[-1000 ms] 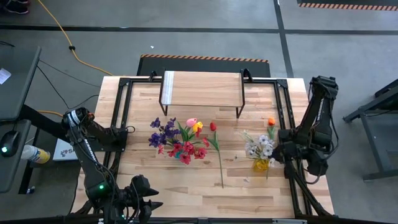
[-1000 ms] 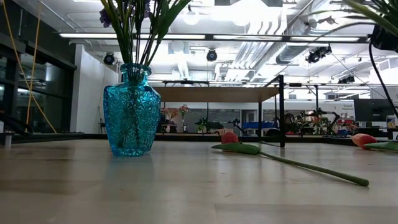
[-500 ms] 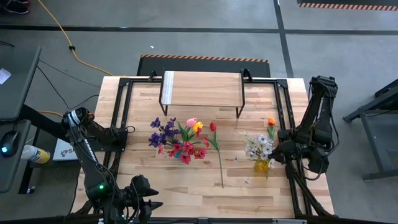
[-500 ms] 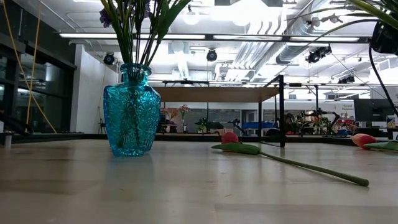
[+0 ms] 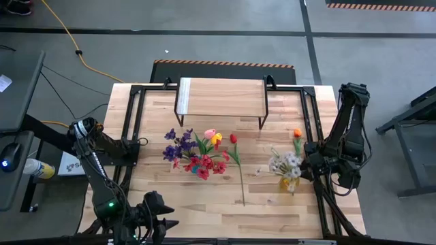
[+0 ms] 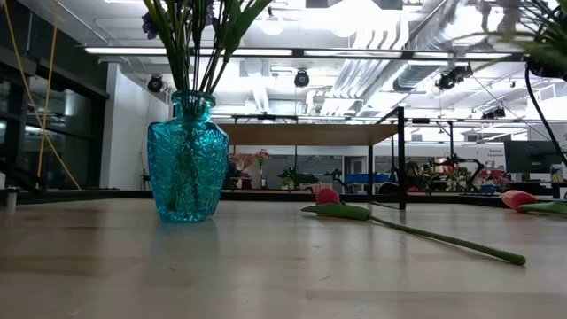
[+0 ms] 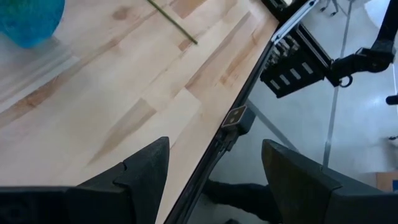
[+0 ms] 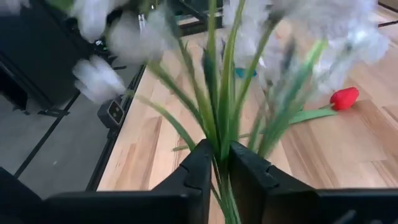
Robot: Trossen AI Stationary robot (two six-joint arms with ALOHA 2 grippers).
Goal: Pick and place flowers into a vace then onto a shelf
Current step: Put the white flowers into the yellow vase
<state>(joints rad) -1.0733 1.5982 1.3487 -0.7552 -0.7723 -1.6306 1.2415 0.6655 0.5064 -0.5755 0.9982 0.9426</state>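
A blue glass vase (image 6: 186,164) stands on the plank table and holds several purple, red, pink and yellow flowers (image 5: 194,153). A red tulip (image 5: 234,138) lies flat on the table with its long stem (image 6: 443,239). An orange flower (image 5: 297,134) lies near the right frame. My right gripper (image 5: 304,170) is by the right edge, shut on a bunch of white flowers (image 5: 286,165). My left gripper (image 5: 160,224) waits open at the near edge. The shelf (image 5: 221,97) stands at the far side. My right gripper pinches the green stems (image 8: 217,134) of the white bunch between its two fingers (image 8: 199,168). It comes from the table's right, slanting slightly down. The stems stand upright across the fingers and the blooms (image 8: 99,81) fan out above them. The bunch stands in a small yellow vase on the table.
Black metal frames (image 5: 133,129) run along both sides of the table. The shelf's thin black legs (image 6: 400,159) stand behind the tulip. The red tulip lies between the vase and my right gripper. Cables and a yellow cord lie on the floor beyond.
My right gripper has rolled a little in place. The white bunch in it has swung slightly toward the table's near edge, and its blooms are blurred now. Vase, tulip and orange flower have kept still.
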